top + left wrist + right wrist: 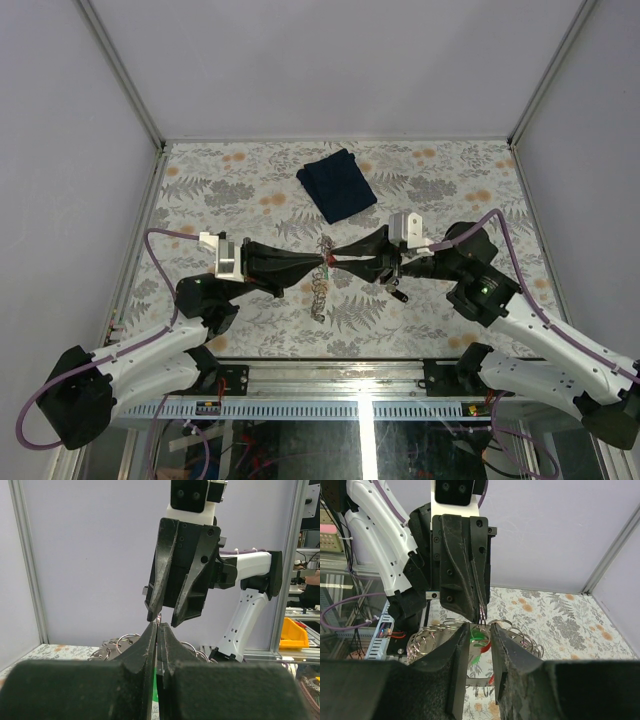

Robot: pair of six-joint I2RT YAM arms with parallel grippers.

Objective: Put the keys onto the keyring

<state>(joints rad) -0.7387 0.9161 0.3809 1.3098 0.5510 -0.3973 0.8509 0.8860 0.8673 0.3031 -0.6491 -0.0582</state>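
Surface: a table [200, 180] covered in a pale print of grey leaves and orange flowers.
Room: plain pale walls [330, 60] on three sides, with metal posts at the corners.
Arms: two, white and black, reaching in from the near edge and meeting tip to tip over the middle of the table.
Cloth: one, dark blue and folded, lying flat toward the far side, well apart from the grippers.
Keyring: one [318, 295].
Keyring look: a silvery string of many small linked wire loops. From above it shows as a thin line crossing the spot where the fingertips meet, trailing toward the near edge.
Keys: tiny plastic heads among the loops. Green ones [478, 639] show through the gap in the right fingers and a red one [492, 680] lower down. The number cannot be counted.
Left gripper [157, 628]: fingers clenched tight, pinching a thin loop of the keyring at their very tips.
Right gripper [481, 630]: fingers parted with a clear gap, set on either side of the left fingertips. No grasp on anything can be seen.
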